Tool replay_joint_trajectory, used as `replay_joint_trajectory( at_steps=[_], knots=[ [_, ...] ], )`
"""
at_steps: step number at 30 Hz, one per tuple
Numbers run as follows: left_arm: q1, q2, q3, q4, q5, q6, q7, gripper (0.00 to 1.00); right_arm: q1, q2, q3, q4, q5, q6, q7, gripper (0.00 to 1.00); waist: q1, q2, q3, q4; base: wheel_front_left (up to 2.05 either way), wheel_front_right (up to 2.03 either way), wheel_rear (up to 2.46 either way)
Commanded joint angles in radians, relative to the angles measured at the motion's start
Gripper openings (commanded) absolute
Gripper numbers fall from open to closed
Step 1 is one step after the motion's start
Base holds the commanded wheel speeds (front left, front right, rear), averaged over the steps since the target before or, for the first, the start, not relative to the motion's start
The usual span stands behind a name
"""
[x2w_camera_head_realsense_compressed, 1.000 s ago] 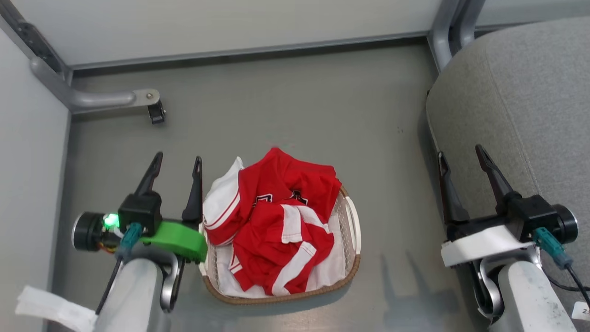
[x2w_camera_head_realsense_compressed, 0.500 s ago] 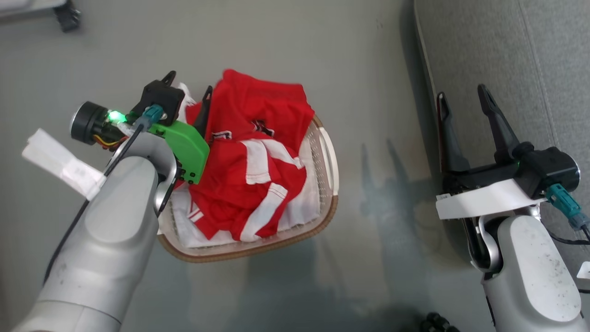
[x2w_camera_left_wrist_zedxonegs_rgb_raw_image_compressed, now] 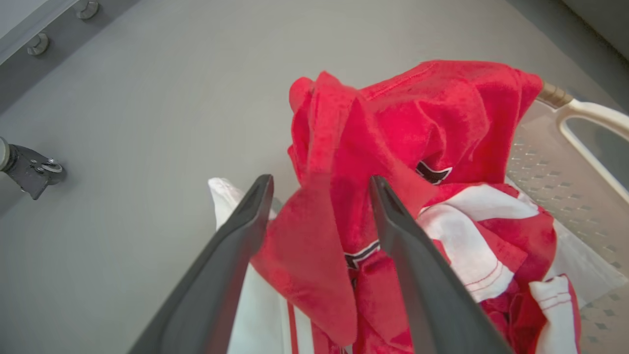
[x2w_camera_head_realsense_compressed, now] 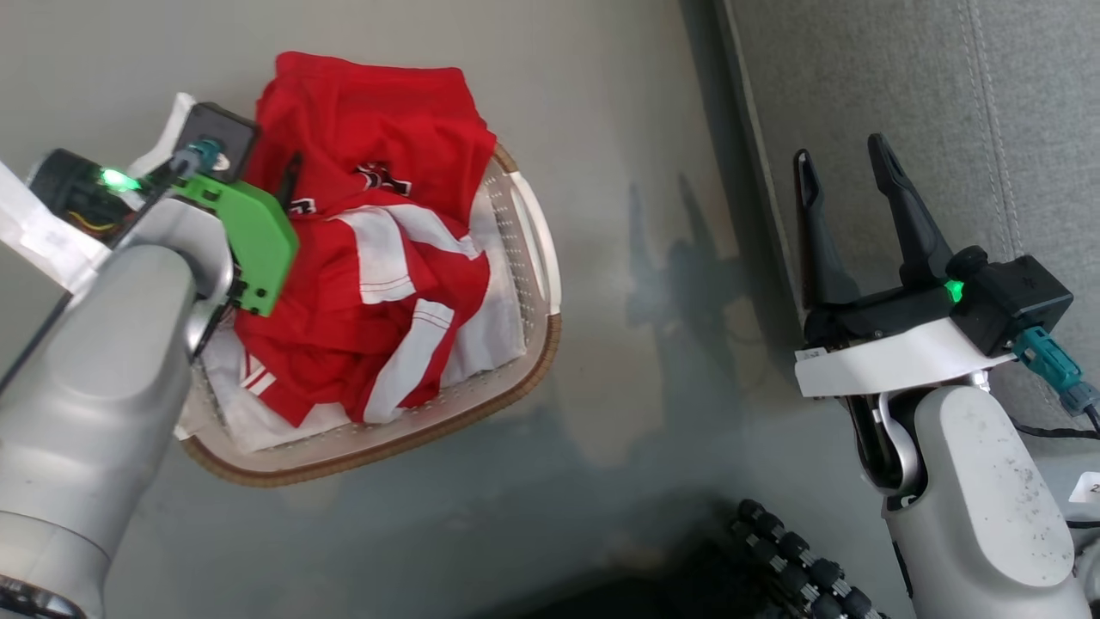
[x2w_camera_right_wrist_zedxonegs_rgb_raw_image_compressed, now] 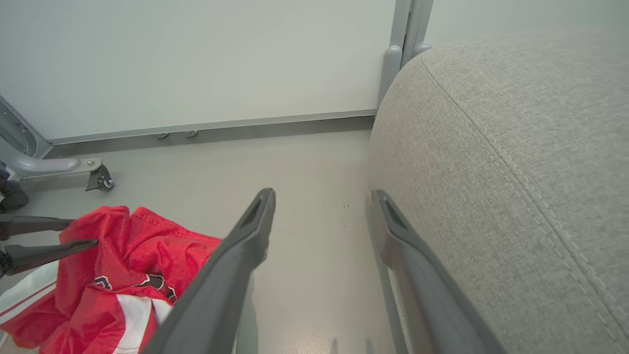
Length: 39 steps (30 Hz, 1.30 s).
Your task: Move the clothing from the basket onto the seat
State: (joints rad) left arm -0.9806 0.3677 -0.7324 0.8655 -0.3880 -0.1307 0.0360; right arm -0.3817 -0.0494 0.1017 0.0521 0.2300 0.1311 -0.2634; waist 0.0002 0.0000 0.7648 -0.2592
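Have left gripper (x2w_camera_left_wrist_zedxonegs_rgb_raw_image_compressed: pixel 320 182) down on the pile in the basket (x2w_camera_head_realsense_compressed: pixel 388 459), jaws spread wide, a raised red fold of the clothing (x2w_camera_head_realsense_compressed: pixel 361 249) between the fingers, not pinched. Seeing all clothing heaped in basket, on floor (x2w_camera_head_realsense_compressed: pixel 619 129), apart from seat (x2w_camera_head_realsense_compressed: pixel 945 103). Have right gripper (x2w_camera_head_realsense_compressed: pixel 840 148) just beside seat edge, jaws wide apart, empty.

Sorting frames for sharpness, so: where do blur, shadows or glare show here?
Head view: two finger-shaped shadows fall on the floor beside the right gripper, and the floor has a dull sheen. Left wrist view: the clothing between the fingers looks soft. Right wrist view: the seat looks crisp.
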Motion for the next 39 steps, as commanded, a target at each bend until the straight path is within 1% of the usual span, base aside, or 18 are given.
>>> replay_joint_trajectory(
  at_steps=[1,3,4,5,6,7,10,14,20,24,31,34,39],
  knots=[
    [-0.023,0.016,-0.008,0.006,-0.015,0.001,0.002,1.0,-0.006,-0.002,0.001,-0.006,0.008,-0.001,-0.002,1.0,-0.0002,0.0,0.039,-0.042,0.0,0.0,0.0],
    [-0.03,0.021,-0.031,0.017,-0.022,0.001,-0.001,1.0,-0.003,-0.002,0.001,-0.007,0.012,-0.001,-0.002,1.0,-0.0002,0.0,0.042,-0.047,0.0,0.0,0.0],
    [-0.031,0.018,-0.037,0.02,-0.029,0.001,-0.003,0.87,-0.001,-0.002,0.0,-0.006,0.013,-0.001,-0.002,1.0,-0.0002,0.0,0.042,-0.047,0.0,0.0,0.0],
    [-0.029,0.013,-0.045,0.023,-0.041,0.001,-0.002,0.53,0.001,-0.002,0.0,-0.004,0.015,-0.001,-0.002,1.0,-0.0002,0.0,0.042,-0.047,0.0,0.0,0.0],
    [-0.025,0.011,-0.054,0.026,-0.052,0.001,0.003,0.4,0.003,-0.002,0.0,-0.002,0.017,-0.001,-0.002,1.0,-0.0002,0.0,0.041,-0.047,0.0,0.0,0.0],
    [-0.02,0.011,-0.066,0.027,-0.062,0.001,0.005,0.0,0.004,-0.002,0.0,0.001,0.017,-0.001,-0.002,1.0,-0.0002,0.0,0.038,-0.046,0.0,0.0,0.0],
    [-0.013,0.012,-0.093,0.028,-0.08,0.001,-0.012,0.0,0.004,-0.002,0.0,0.007,0.021,-0.001,-0.002,1.0,-0.0002,0.0,0.028,-0.04,0.0,0.0,0.0],
    [0.002,0.001,-0.105,0.026,-0.106,0.001,-0.06,0.0,0.006,-0.002,-0.008,0.016,0.012,-0.001,-0.002,1.0,-0.0002,0.0,0.002,-0.024,0.0,0.0,0.0],
    [0.031,-0.017,-0.154,-0.019,-0.133,0.001,-0.132,0.0,0.028,-0.003,-0.022,0.04,-0.007,-0.001,-0.002,1.0,-0.0002,0.0,-0.074,0.014,0.0,0.0,0.0],
    [0.05,-0.021,-0.181,-0.065,-0.146,0.001,-0.17,0.0,0.05,-0.003,-0.058,0.061,-0.019,-0.001,-0.002,1.0,-0.0002,0.0,-0.152,0.045,0.0,0.0,0.0],
    [0.077,-0.018,-0.207,-0.175,-0.179,0.001,-0.205,0.0,0.112,-0.003,-0.108,0.106,-0.055,-0.001,-0.002,1.0,-0.0002,0.0,-0.319,0.095,0.0,0.0,0.0],
    [0.091,-0.017,-0.225,-0.228,-0.199,0.001,-0.198,0.0,0.143,-0.003,-0.122,0.123,-0.068,-0.001,-0.002,1.0,-0.0002,0.0,-0.395,0.114,0.0,0.0,0.0],
    [0.1,0.006,-0.249,-0.312,-0.23,0.001,-0.166,0.0,0.196,-0.003,-0.128,0.152,-0.082,-0.001,-0.002,1.0,-0.0002,0.0,-0.525,0.135,0.0,0.0,0.0]
  ],
)
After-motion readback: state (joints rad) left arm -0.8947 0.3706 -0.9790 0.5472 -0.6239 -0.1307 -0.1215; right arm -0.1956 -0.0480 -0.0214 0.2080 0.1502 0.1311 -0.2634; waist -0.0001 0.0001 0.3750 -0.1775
